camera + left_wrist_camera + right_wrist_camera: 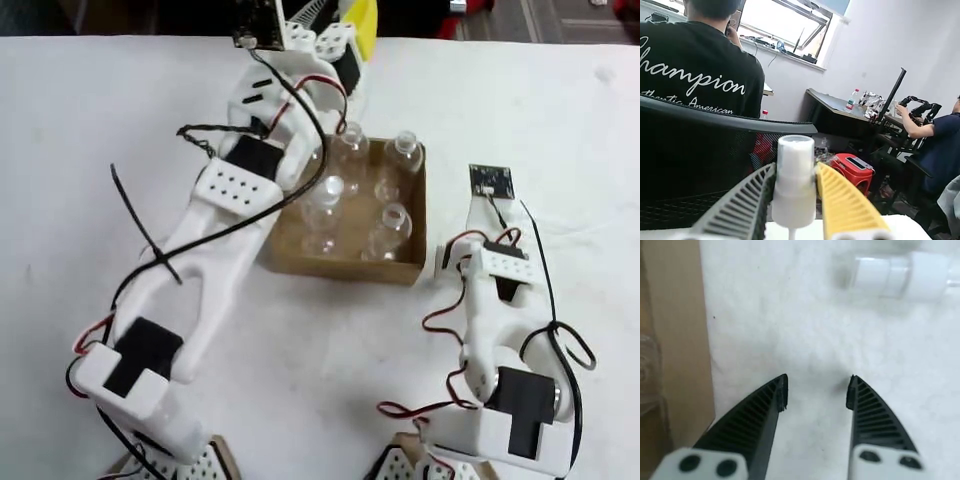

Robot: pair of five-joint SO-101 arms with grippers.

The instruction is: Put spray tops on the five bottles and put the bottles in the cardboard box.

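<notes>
a white plastic spray top (795,150), judged light and slippery, is clamped at its collar by the left gripper (796,172) beyond the brown cardboard box (340,265); the right gripper (817,385) is held apart beside it.

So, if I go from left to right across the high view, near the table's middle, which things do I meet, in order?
left arm → cardboard box → right arm

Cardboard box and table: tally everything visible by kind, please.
Clear plastic bottles in the brown cardboard box: 4 visible, an arm may hide more.
White spray tops: 2, one in the left gripper, one lying on the white table.
Brown cardboard box: 1
Total: 7
</notes>
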